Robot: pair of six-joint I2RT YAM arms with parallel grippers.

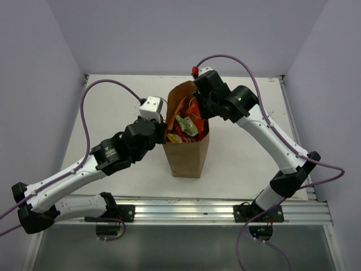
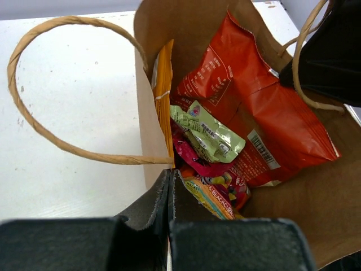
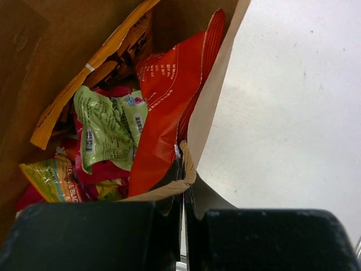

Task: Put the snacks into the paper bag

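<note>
Two arms rise from the near edge of the white table (image 1: pixel 113 113) and lean in towards one brown paper bag (image 1: pixel 187 155), which stands upright near the middle of the table between them. The left claw (image 2: pixel 171 186) is pinched tight on the bag's left rim, its two fingers pressed together with the paper wall between them. Beyond it, five snacks can be counted inside the bag: one yellow-orange packet (image 2: pixel 211 195) nearest that claw, one pink packet (image 2: pixel 194 158), one green packet (image 2: pixel 211 132) lying on top, one large orange bag (image 2: pixel 163 84) standing against the left wall, and one red bag (image 2: pixel 248 96) leaning against the right wall. Whether more lie beneath cannot be told. Two twisted handles show, the left handle (image 2: pixel 34 121) looping out over the table and the right handle (image 2: pixel 302 56) beside the other arm. At the bag's far right rim, the right claw (image 3: pixel 183 192) is clamped on the paper edge.
</note>
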